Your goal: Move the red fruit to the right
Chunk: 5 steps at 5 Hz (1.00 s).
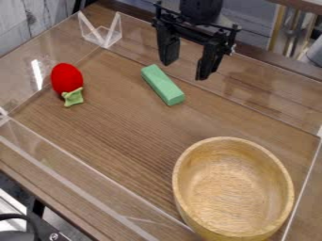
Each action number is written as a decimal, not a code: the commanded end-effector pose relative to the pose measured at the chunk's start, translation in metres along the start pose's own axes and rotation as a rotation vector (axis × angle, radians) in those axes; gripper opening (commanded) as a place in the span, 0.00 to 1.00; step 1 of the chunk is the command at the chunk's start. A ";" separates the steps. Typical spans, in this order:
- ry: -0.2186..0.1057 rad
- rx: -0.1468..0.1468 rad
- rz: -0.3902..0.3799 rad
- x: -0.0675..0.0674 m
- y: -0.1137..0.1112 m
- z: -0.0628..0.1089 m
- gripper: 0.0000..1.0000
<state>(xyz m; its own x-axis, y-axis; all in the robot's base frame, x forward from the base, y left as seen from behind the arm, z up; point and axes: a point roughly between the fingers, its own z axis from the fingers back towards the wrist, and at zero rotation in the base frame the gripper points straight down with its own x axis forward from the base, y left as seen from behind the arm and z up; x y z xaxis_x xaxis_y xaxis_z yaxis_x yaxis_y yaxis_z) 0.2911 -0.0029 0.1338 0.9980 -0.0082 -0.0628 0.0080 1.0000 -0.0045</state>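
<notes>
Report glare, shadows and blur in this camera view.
Camera view: white glare streaks the clear barrier wall at left; the red fruit, green block and wooden bowl cast only soft shadows; the gripper is dark, slightly soft, fingers apart.

Green block [163, 85], wooden bowl [234, 187] on wooden table [113, 132].

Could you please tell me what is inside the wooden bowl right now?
The wooden bowl shows only its bare wood interior; nothing lies in it. Its near inner wall is hidden by the rim.
</notes>
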 end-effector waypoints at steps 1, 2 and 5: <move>0.033 -0.006 0.009 -0.007 0.012 -0.005 1.00; 0.061 -0.013 0.030 -0.016 0.029 -0.009 1.00; -0.040 -0.037 0.296 -0.040 0.142 -0.011 1.00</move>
<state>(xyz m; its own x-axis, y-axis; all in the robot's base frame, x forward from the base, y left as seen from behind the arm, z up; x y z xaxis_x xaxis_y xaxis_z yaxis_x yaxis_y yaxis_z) 0.2447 0.1389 0.1064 0.9492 0.2993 -0.0970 -0.3045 0.9516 -0.0429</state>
